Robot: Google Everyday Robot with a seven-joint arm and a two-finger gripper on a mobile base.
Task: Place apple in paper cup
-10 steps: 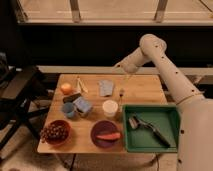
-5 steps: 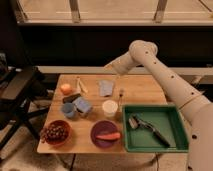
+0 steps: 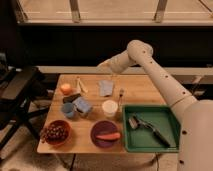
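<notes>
Above the far edge of the wooden table hangs your gripper; you cannot tell its grip. The small round orange-red apple sits left, well apart from the short white paper cup.

From the gripper above the table's far edge: bare wood leftward to the apple, past one yellowish item. Closer in, paper cup reachable from above, squeezed between blue block and green tray.
</notes>
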